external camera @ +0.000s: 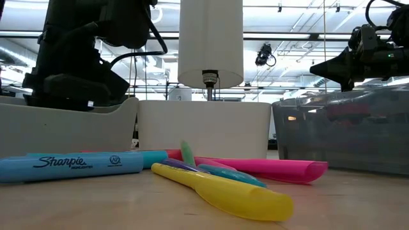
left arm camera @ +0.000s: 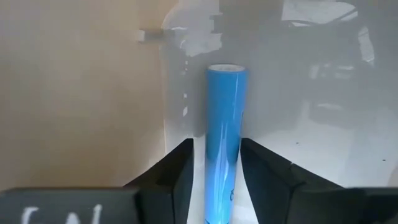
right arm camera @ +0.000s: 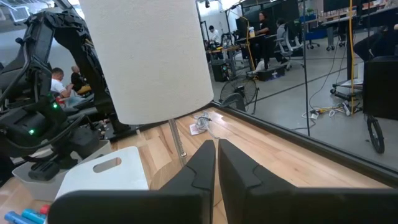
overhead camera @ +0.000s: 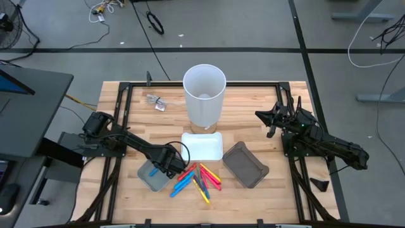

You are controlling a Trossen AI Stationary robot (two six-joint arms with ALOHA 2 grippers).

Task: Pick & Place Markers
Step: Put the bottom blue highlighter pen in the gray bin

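My left gripper (overhead camera: 166, 166) points down into the light grey tray (overhead camera: 149, 182) at the near left. It is open, and its fingers stand on either side of a blue marker (left arm camera: 225, 124) lying on the tray floor (left arm camera: 311, 106). A sliver of floor shows between one finger and the marker. Several more markers (overhead camera: 199, 179), blue, pink, yellow and green, lie loose on the wood just right of that tray. In the low view I see a blue one (external camera: 77, 165), a yellow one (external camera: 230, 191) and a pink one (external camera: 255, 167). My right gripper (right arm camera: 216, 149) waits shut and level at the far right (overhead camera: 261, 114).
A white tray (overhead camera: 202, 147) sits behind the loose markers, and a dark grey tray (overhead camera: 245, 164) lies to their right. A tall white cylinder on a thin stem (overhead camera: 204, 92) stands at the far middle. A small clear wrapper (overhead camera: 155, 101) lies at the far left.
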